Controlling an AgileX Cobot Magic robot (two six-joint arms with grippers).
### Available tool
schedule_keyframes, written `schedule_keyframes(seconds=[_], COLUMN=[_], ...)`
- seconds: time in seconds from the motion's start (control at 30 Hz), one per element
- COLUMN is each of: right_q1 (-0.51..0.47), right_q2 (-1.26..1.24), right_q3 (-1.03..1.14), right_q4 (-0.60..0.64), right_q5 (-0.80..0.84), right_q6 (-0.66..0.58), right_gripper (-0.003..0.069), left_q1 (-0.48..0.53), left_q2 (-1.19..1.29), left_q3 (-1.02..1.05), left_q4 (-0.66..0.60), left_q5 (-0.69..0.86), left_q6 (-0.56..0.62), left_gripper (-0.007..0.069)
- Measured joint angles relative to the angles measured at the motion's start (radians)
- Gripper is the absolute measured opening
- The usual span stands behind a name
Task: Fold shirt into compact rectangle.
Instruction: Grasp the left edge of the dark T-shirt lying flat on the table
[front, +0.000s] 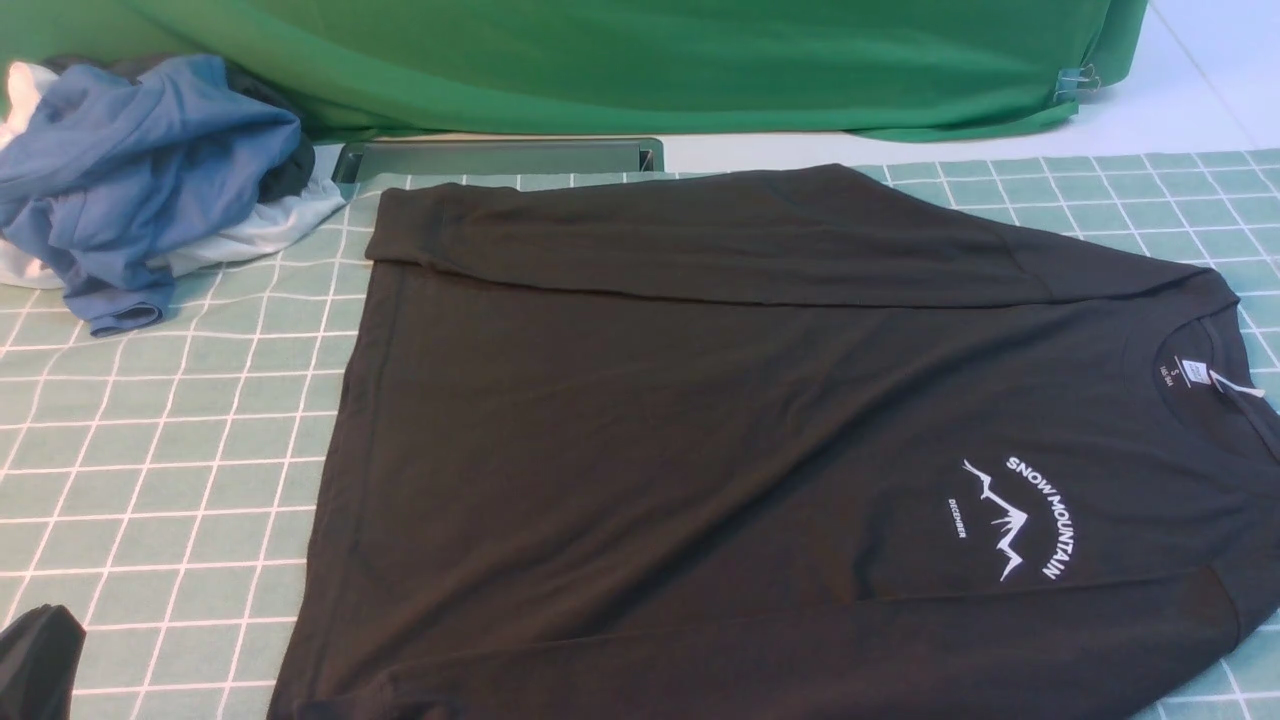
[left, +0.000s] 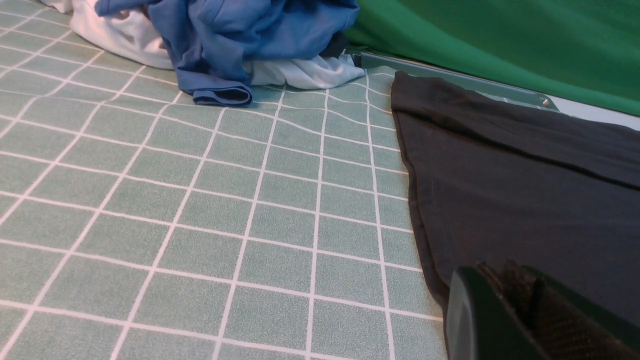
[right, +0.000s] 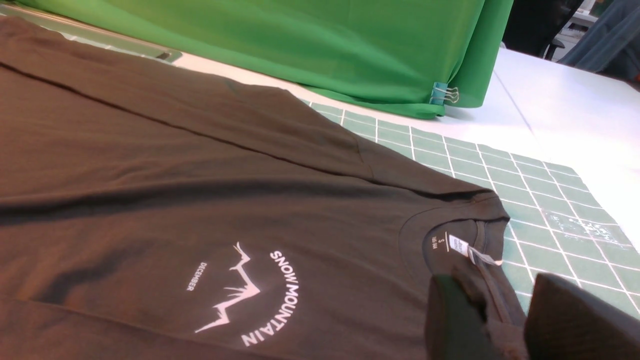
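The black shirt (front: 700, 400) lies flat on the checked mat, collar to the right, hem to the left. Both sleeves are folded in along its far and near edges. The white "SNOW MOUNTAIN" print (front: 1020, 515) faces up near the neck label (front: 1192, 372). In the left wrist view my left gripper (left: 505, 285) sits at the shirt's near hem edge (left: 425, 260), shut, with nothing between its fingers. In the right wrist view my right gripper (right: 500, 295) is part open above the collar's near side, just below the neck label (right: 457, 245). It is outside the front view.
A heap of blue and white clothes (front: 140, 170) lies at the mat's far left corner. A green cloth (front: 640, 60) hangs across the back, with a grey metal strip (front: 500, 155) in front of it. A dark part of my left arm (front: 40, 660) shows at the front left.
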Motion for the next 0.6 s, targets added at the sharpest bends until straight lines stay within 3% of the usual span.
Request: schedule_keyframes(seconds=[0.6], right_q1=[0.0], right_q2=[0.0], right_q3=[0.0], right_q4=[0.003], right_q5=[-0.018], right_q6=[-0.004], right_gripper=[0.024], left_q1=[0.0], left_q2=[0.0], left_q3=[0.0], left_q4=[-0.005], left_q5=[-0.002], left_q6=[0.0], left_gripper=[0.0034])
